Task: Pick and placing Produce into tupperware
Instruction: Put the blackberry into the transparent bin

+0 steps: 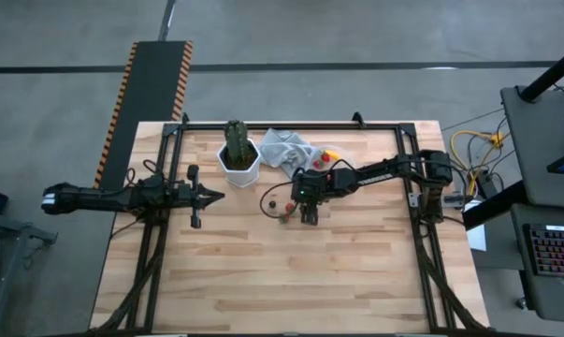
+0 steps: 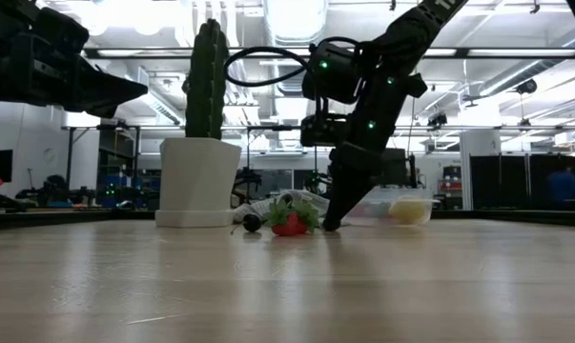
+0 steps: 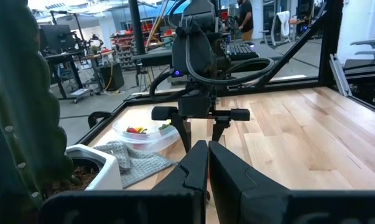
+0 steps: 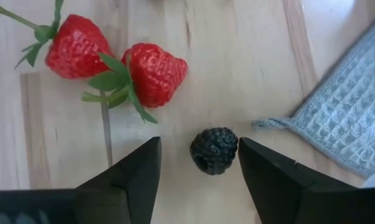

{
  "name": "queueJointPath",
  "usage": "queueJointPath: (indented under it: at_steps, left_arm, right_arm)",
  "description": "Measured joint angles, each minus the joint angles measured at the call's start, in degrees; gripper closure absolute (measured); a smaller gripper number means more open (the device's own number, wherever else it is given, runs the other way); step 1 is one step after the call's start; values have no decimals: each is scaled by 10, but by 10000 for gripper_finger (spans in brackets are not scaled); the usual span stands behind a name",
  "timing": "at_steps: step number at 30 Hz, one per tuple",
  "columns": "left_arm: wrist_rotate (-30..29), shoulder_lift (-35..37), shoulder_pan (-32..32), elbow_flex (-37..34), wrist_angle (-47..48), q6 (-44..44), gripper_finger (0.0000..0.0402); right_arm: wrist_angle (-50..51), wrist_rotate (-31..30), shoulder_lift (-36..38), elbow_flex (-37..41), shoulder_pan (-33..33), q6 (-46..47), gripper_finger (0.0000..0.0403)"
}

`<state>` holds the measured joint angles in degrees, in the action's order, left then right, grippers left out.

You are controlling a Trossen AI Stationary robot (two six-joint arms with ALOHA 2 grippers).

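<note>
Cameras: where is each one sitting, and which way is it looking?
High view: above, looking straight down at the table; both arms show.
Low view: at tabletop height, looking level across; right gripper comes down beside a strawberry.
Left wrist view: on the left arm, past its shut left gripper toward the tupperware.
Right wrist view: on the right arm, looking down at a blackberry between its open fingers.
Shared: both wrist views show the grey cloth.

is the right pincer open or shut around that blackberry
Open. The right pincer has a finger on each side of the blackberry, with wood showing in the gaps, so neither touches it yet.
</note>
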<state>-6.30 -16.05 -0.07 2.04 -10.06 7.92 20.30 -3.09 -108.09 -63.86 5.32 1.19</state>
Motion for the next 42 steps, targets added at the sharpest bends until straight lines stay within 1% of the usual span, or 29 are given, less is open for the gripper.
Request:
queueJointPath:
  at_steps: [6, 9, 16, 31, 34, 38, 42]
  left_arm:
    - [0, 0, 0, 0, 0, 0, 402]
    - [0, 0, 0, 0, 0, 0, 402]
    - [0, 0, 0, 0, 0, 0, 402]
    - [0, 0, 0, 0, 0, 0, 402]
    - [0, 0, 0, 0, 0, 0, 402]
    - [0, 0, 0, 0, 0, 0, 402]
    - [0, 0, 0, 0, 0, 0, 402]
  right_arm:
    - [0, -3, 0, 7, 0, 5, 234]
    - [-1, -19, 0, 8, 0, 8, 257]
    - [-2, -19, 0, 8, 1, 8, 303]
    - [-1, -15, 0, 8, 1, 5, 358]
    - [0, -14, 0, 8, 1, 3, 364]
    - [1, -14, 0, 8, 1, -6, 362]
    - [5, -14, 0, 8, 1, -4, 336]
